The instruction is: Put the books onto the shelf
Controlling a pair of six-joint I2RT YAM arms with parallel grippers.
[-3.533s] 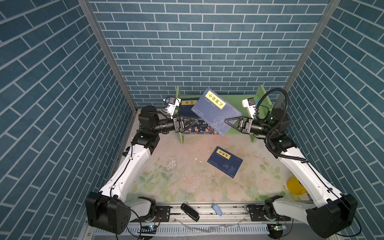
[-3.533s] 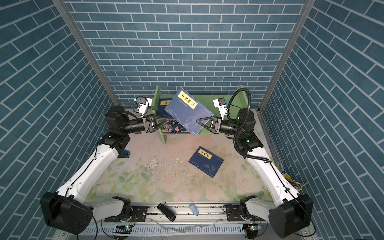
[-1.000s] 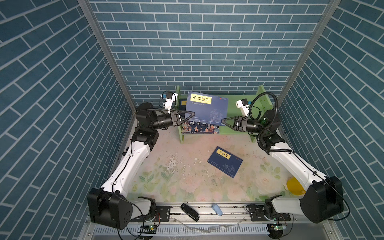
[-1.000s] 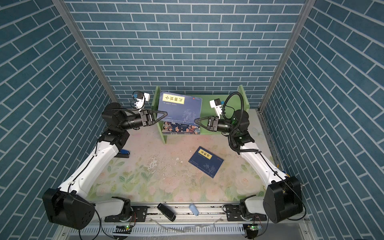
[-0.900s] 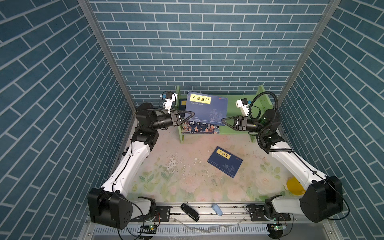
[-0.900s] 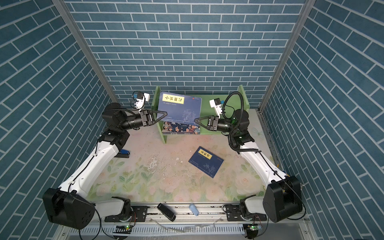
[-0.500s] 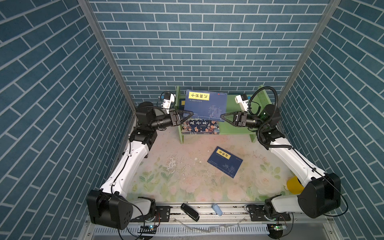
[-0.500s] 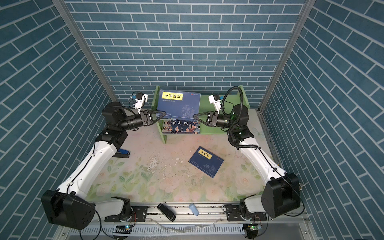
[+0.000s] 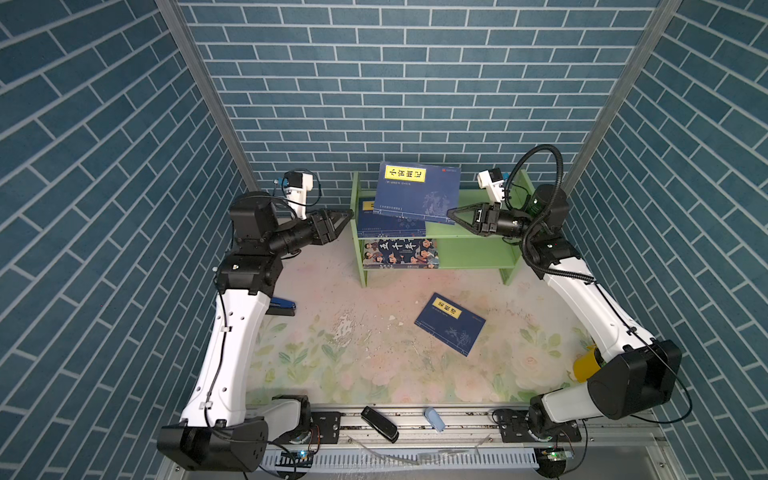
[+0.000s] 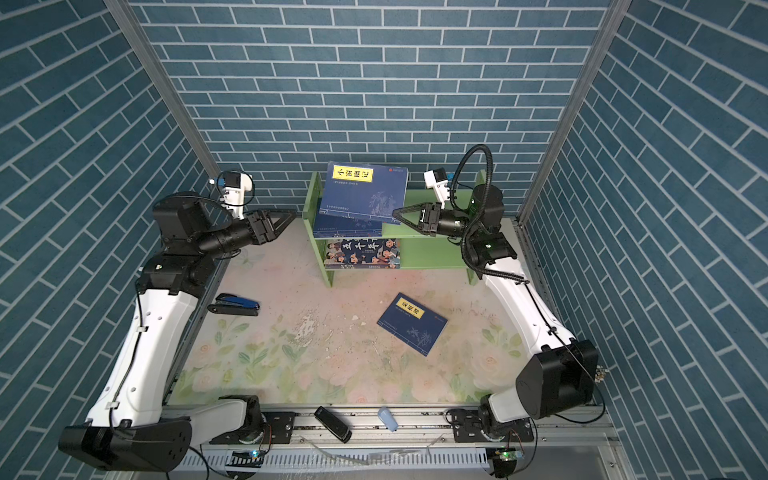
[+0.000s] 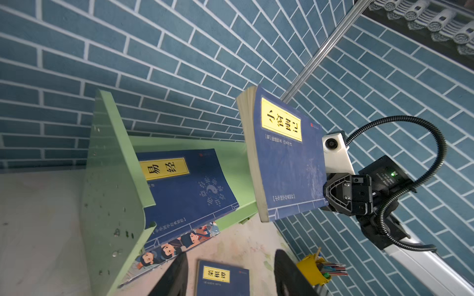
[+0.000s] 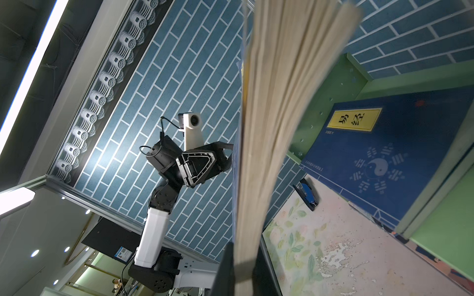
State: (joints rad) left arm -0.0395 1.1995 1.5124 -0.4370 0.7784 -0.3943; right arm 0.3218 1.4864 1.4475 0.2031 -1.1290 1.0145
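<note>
The light green shelf [image 9: 469, 232] [image 10: 428, 249] stands at the back wall. A navy book with a yellow label [image 9: 417, 193] [image 10: 365, 193] [image 11: 287, 164] [image 12: 277, 102] stands nearly upright over its upper tier. My right gripper [image 9: 451, 214] [image 10: 397, 212] [image 12: 243, 256] is shut on that book's lower right corner. My left gripper [image 9: 347, 216] [image 10: 291, 216] [image 11: 230, 256] is open and empty, just left of the shelf's left panel. A second navy book [image 9: 390, 224] [image 11: 184, 184] lies on the upper tier. The cartoon book [image 9: 401, 253] [image 10: 361, 252] lies on the lower tier. A third navy book [image 9: 450, 323] [image 10: 411, 323] lies on the table.
A blue and black stapler [image 9: 282, 308] [image 10: 235, 304] lies by the left arm's middle. A yellow cup of pens [image 9: 584, 365] [image 11: 311, 271] stands at the right edge. A black object [image 9: 379, 424] and a small pale blue piece [image 9: 432, 417] lie on the front rail.
My left gripper has opened, let go of the held book and drawn back left of the shelf. The right gripper has carried the book up and back over the upper tier.
</note>
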